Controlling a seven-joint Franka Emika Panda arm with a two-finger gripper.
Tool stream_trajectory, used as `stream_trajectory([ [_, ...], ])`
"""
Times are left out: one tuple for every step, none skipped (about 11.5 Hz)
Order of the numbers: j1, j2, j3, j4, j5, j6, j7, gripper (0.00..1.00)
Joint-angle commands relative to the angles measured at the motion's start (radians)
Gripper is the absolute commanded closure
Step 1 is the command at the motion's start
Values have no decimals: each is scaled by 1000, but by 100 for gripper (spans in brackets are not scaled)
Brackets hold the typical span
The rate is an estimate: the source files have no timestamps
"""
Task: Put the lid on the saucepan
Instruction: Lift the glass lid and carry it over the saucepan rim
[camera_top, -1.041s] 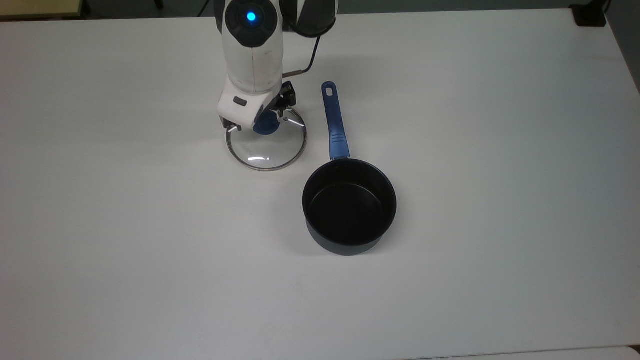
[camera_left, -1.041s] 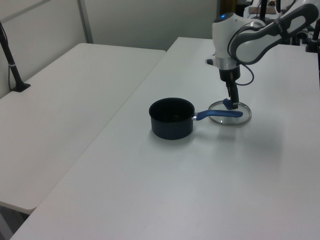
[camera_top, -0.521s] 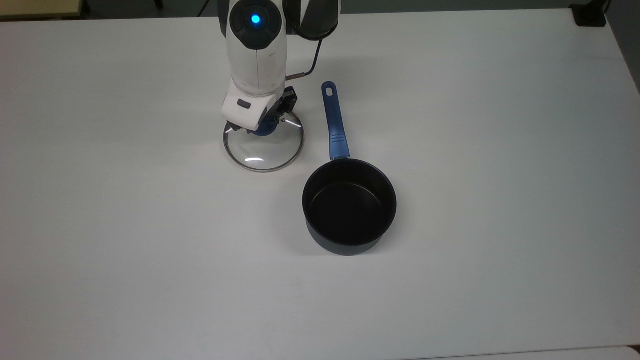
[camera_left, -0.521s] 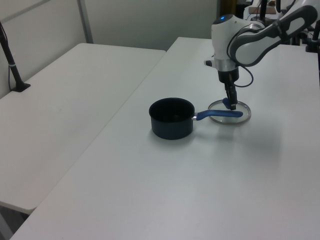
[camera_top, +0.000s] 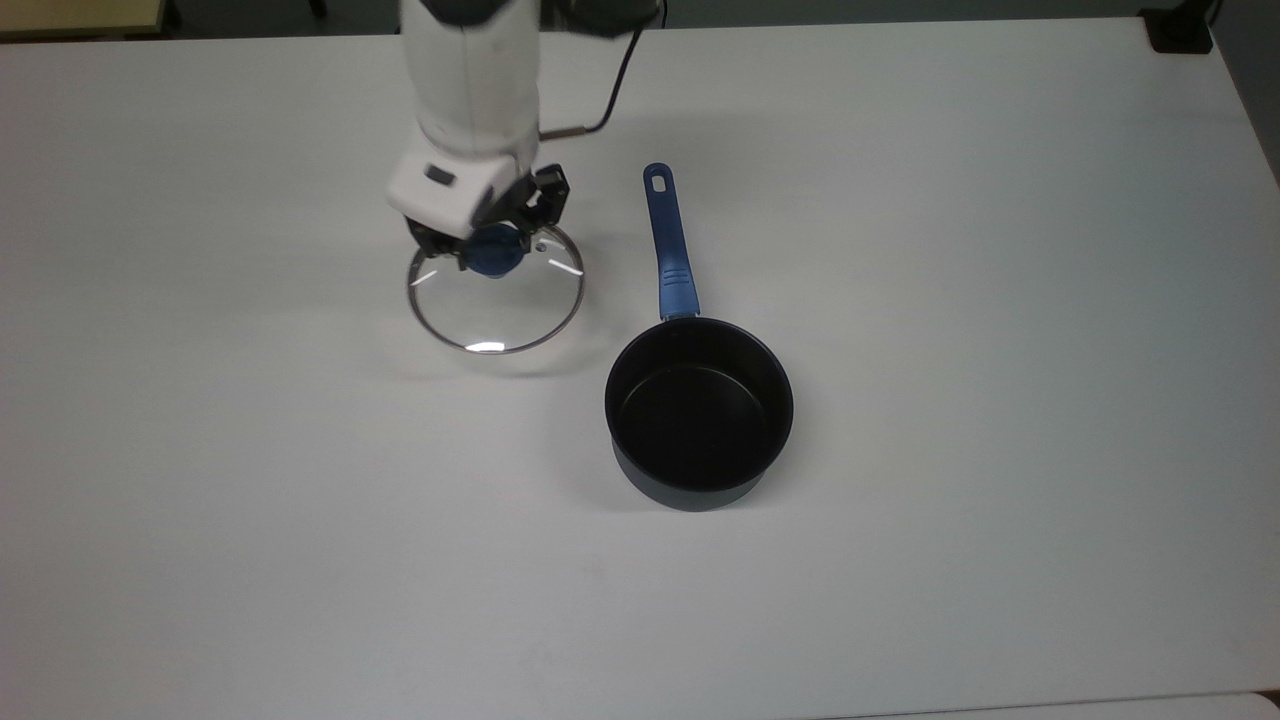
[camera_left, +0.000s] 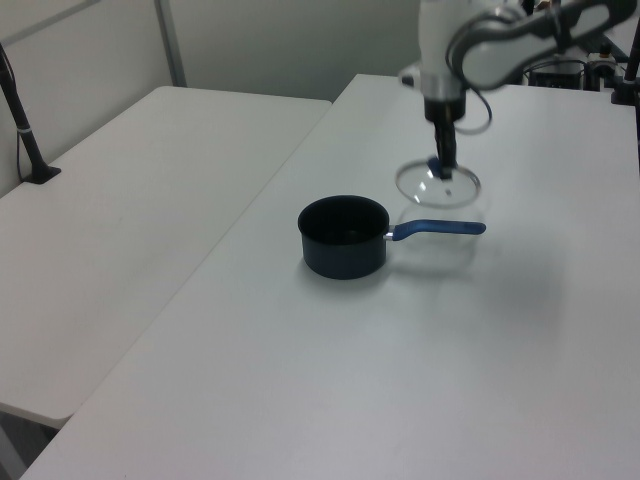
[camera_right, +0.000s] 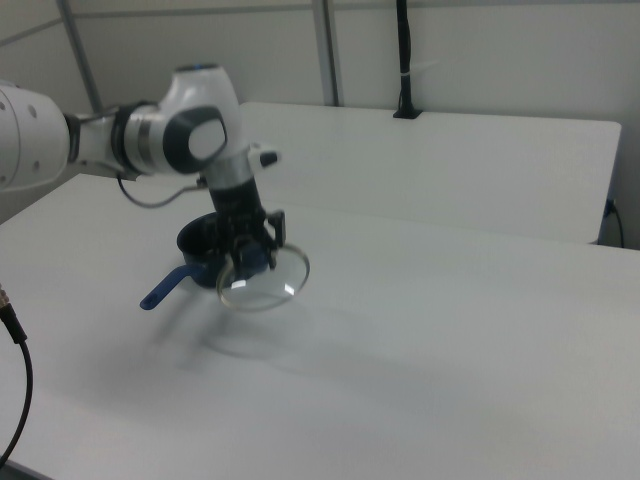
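The white surface (camera_top: 900, 250) carries the saucepan (camera_top: 698, 412), which stands upright with its mouth open and its long blue handle (camera_top: 668, 242) pointing toward the top view's upper edge. Above the surface, toward the top view's left of that handle, the white arm reaches down and ends in the gripper (camera_top: 487, 238), its jaws closed on the blue knob (camera_top: 492, 250) of the lid (camera_top: 495, 290). The lid hangs in the air, clear of the surface: in the left view it floats above the pan's handle, and in the right view a soft shadow (camera_right: 250, 345) lies on the surface below it. It sits slightly tilted under the jaws rather than dead level.

The step in hand looks like the carry: the lid is grasped and lifted, but not yet over the saucepan. The next move would call for travelling toward the top view's lower right until the knob is centred over the pan's mouth, then a level descent so the metal rim seats all round; a tilted lid could catch one edge on the pan's wall.

Compared with half a second earlier, the lid has left the surface, where it lay flat just beside the handle, and has shifted toward the top view's left as it rose. The saucepan has not moved.
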Motion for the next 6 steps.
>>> stream_trajectory([
  [15,48,-3,199,93,-51,13,52],
  [27,58,2,229,116,-45,50,52],
  [63,71,2,247,115,-35,97,52],
  [105,97,2,276,115,-20,139,52],
  [130,123,2,305,113,6,192,52],
  [159,143,2,312,112,46,228,52],
])
